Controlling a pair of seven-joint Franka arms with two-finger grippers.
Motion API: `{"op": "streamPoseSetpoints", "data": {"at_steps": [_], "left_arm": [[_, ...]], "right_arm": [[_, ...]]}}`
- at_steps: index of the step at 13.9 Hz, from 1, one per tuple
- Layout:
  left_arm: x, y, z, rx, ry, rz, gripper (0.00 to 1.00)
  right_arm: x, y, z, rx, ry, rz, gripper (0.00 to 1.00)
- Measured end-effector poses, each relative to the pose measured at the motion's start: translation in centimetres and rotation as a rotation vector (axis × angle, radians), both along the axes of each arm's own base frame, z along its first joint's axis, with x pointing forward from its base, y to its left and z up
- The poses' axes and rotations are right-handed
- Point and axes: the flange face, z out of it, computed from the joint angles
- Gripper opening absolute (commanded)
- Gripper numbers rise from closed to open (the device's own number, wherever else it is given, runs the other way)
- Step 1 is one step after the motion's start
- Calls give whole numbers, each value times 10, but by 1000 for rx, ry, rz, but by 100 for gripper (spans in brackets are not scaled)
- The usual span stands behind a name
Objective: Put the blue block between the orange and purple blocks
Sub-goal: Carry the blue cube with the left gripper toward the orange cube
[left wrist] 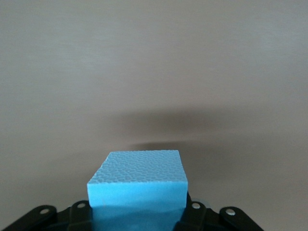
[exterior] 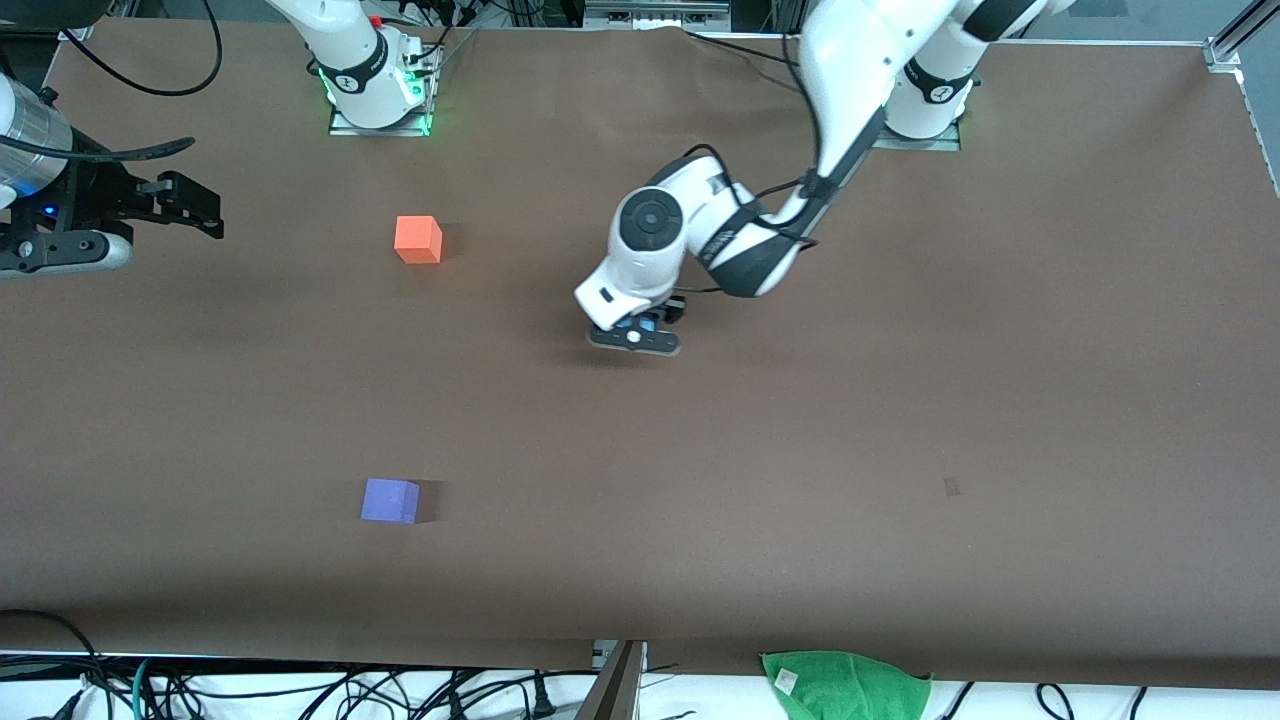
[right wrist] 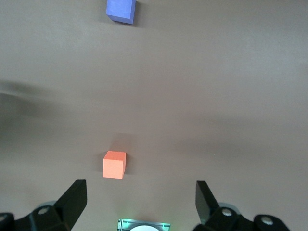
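The blue block (left wrist: 137, 173) is held between the fingers of my left gripper (left wrist: 138, 208), which is shut on it. In the front view the left gripper (exterior: 636, 336) hangs over the middle of the table, with only a sliver of the blue block (exterior: 641, 323) showing. The orange block (exterior: 418, 240) lies nearer the robots' bases, and the purple block (exterior: 390, 500) lies nearer the front camera, with bare table between them. Both also show in the right wrist view: the orange block (right wrist: 114, 165) and the purple block (right wrist: 121, 10). My right gripper (exterior: 205, 212) (right wrist: 139, 190) waits, open and empty, at the right arm's end of the table.
A green cloth (exterior: 846, 685) lies at the table's front edge toward the left arm's end. Cables run along that edge. A small dark mark (exterior: 951, 487) is on the brown table surface. The right arm's base (exterior: 378, 95) stands near the orange block.
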Motion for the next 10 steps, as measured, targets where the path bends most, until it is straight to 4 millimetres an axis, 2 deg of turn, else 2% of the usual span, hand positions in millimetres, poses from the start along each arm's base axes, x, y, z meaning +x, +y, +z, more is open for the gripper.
{"op": "streamPoseSetpoints", "data": {"at_steps": [2,3,4,7,9,10], "left_arm": [[-10,-12,-23,4,-17,-20,62],[-12,-13,-32,11,-17,-12,96],[-12,-13,-36,14,-15,10,100],[-2,-10,-30,12,-27,60,100],[11,-2,-8,25,-33,82,100],[21,7,15,47,-32,95,100]], "right_arm": [[0,0,0,0,-1,0,100],[0,0,0,1,-1,0,100],[0,0,0,1,-2,0,100],[0,0,0,1,-2,0,100],[0,2,0,20,0,-1,100],[0,4,0,31,1,-1,100]]}}
